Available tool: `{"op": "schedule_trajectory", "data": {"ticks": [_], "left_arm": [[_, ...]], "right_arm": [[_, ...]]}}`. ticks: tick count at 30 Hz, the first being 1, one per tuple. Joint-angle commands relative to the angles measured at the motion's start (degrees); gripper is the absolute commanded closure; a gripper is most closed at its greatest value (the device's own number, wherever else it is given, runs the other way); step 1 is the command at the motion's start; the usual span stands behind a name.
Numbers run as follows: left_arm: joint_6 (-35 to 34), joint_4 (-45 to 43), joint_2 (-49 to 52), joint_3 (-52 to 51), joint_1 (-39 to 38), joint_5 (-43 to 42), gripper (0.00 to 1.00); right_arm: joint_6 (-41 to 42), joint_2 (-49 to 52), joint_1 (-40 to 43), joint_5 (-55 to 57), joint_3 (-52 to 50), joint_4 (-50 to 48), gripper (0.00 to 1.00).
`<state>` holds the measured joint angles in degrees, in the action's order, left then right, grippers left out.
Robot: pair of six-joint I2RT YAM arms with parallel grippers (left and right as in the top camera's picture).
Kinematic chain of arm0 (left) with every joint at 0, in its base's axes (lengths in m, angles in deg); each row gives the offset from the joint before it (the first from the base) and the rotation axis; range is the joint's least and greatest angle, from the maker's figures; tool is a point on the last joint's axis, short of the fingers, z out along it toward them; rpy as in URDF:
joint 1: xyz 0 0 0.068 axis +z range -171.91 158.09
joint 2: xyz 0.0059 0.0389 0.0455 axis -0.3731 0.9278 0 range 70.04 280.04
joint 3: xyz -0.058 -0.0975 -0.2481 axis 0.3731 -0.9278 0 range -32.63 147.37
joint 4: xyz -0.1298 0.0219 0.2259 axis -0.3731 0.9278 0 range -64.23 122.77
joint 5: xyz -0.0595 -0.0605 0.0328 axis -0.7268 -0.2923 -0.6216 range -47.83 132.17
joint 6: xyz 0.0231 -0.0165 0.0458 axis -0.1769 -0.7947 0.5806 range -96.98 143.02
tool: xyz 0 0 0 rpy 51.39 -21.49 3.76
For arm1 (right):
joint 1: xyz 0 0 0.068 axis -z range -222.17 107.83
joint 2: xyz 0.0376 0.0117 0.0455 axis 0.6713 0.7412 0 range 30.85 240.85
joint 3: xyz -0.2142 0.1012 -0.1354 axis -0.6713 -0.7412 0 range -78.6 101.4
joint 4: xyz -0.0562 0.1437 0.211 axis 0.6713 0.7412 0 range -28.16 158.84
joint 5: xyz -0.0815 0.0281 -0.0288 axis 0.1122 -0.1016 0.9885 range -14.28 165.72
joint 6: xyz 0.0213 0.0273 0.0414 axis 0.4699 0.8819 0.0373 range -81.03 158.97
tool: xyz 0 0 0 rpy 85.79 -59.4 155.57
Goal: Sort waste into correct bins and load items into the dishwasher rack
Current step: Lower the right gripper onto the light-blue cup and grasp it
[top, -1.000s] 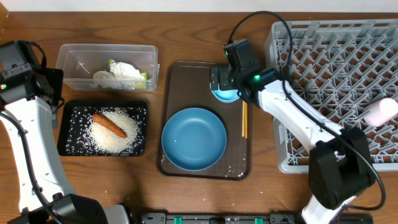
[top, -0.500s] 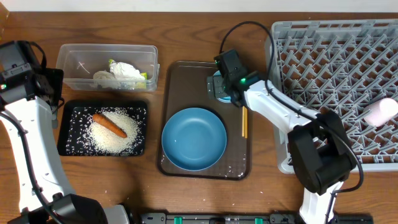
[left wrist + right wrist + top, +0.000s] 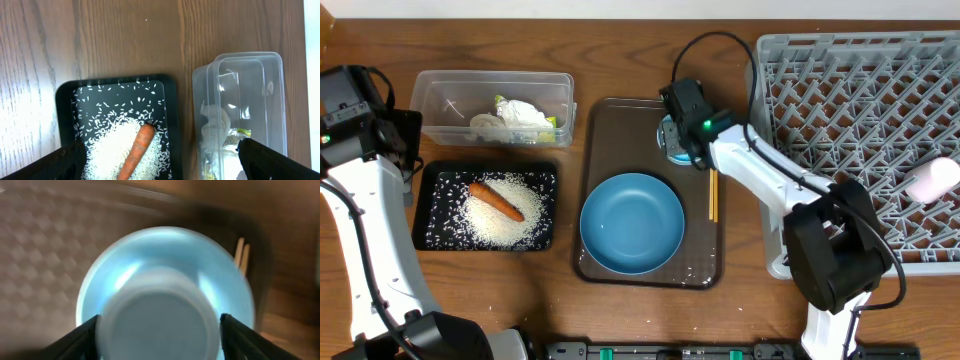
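A wooden table [image 3: 620,60] was seen from above, with two robot arms at work.

The right gripper [image 3: 677,128] hung over the far end of a brown serving tray [image 3: 610,120], directly above a small light-blue bowl [image 3: 676,153]. In the blurred right wrist view, the gripper's [image 3: 159,322] dark fingers [image 3: 82,340] stood apart on either side of a pale round object, with the bowl behind it. Whether they touched the bowl could not be told.

Thin wooden chopsticks [image 3: 713,195] lay on the tray just right of the bowl. A large blue round dish [image 3: 632,222] sat on the near half of the tray.

To the right stood a large grey dishwasher rack [image 3: 860,100] with rows of upright pegs. A pale cup [image 3: 932,180] lay in it at the right edge.

On the left, a clear plastic tub [image 3: 440,85] held a crumpled white wrapper [image 3: 523,113] with a yellow-green packet. Just in front of it, a black tray [image 3: 428,200] held an orange carrot [image 3: 496,200] lying on a heap of white rice [image 3: 500,225].

The left arm [image 3: 365,180] stood at the far left edge. The left gripper [image 3: 160,150] hovered above the black tray and tub, its jaws spread wide and holding nothing.
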<state>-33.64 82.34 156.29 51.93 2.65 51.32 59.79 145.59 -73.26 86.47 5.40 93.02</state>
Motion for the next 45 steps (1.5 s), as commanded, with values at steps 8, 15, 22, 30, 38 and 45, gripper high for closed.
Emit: {"op": "schedule_trajectory", "data": {"ticks": [8, 15, 22, 30, 38, 45], "left_arm": [[0.22, 0.17, 0.35, 0.0, 0.24, 0.31, 0.01], [0.22, 0.17, 0.35, 0.0, 0.24, 0.31, 0.01], [0.22, 0.17, 0.35, 0.0, 0.24, 0.31, 0.01], [0.22, 0.17, 0.35, 0.0, 0.24, 0.31, 0.01], [0.22, 0.17, 0.35, 0.0, 0.24, 0.31, 0.01], [0.22, 0.17, 0.35, 0.0, 0.24, 0.31, 0.01]], "right_arm": [[0.09, -0.11, 3.37, 1.05, 24.44, 18.47, 0.51], [-1.18, 0.39, 5.79, -5.2, 25.64, 22.21, 0.22], [-1.18, 2.64, 3.78, -7.98, 15.47, 16.83, 0.14], [-1.18, 3.28, 2.14, -8.24, 10.16, 12.24, 0.08], [-1.14, 3.28, 1.77, -7.96, 5.14, 8.09, 0.14], [-1.16, 3.23, 1.77, -7.67, 4.11, 5.42, 0.22]]}}
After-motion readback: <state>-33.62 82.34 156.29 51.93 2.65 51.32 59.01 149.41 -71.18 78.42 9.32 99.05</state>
